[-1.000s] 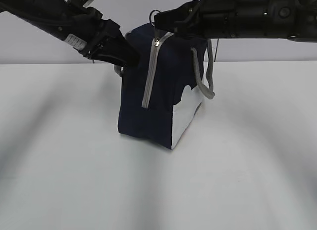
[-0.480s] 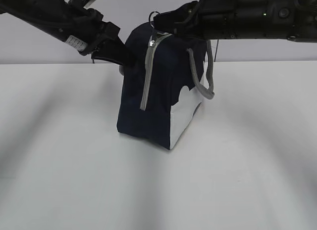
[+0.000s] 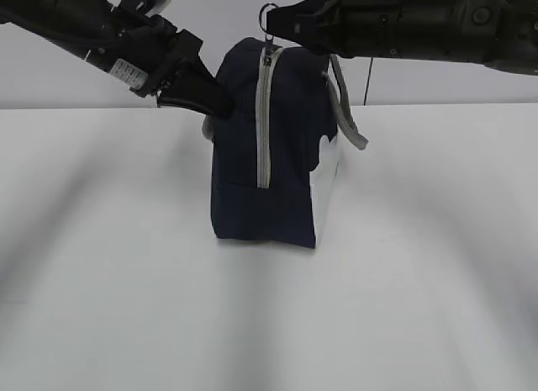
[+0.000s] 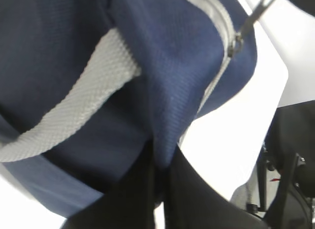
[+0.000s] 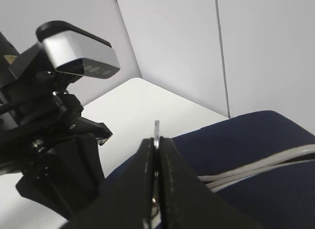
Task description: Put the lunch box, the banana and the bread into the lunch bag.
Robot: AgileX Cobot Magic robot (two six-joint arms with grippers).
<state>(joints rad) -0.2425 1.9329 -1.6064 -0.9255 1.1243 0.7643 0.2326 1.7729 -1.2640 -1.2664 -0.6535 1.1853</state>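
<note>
Item: navy-blue fabric lunch bag (image 3: 282, 147) with grey zipper (image 3: 264, 122), grey woven handles (image 3: 346, 113) and a white side panel (image 3: 325, 177). Position: upright on the white table (image 3: 269, 315), near the centre of the exterior view, narrow zippered end facing the camera. Zipper runs in a closed line from the top of the bag down the facing end. Contents not visible.

Left gripper (image 3: 217, 105): black, fingers pressed together on a fold of the navy fabric at the bag's upper left side; the left wrist view shows the cloth pinched between the two dark fingers (image 4: 140, 189), with a grey handle strap (image 4: 74, 115) just beside.

Right gripper (image 3: 277, 25): black, above the bag's top edge, fingers closed flat on the metal ring zip pull (image 5: 156, 133), which stands upright between them. The ring's upper arc shows above the fingertips.

Lunch box, banana, bread: not visible in any view.
</note>
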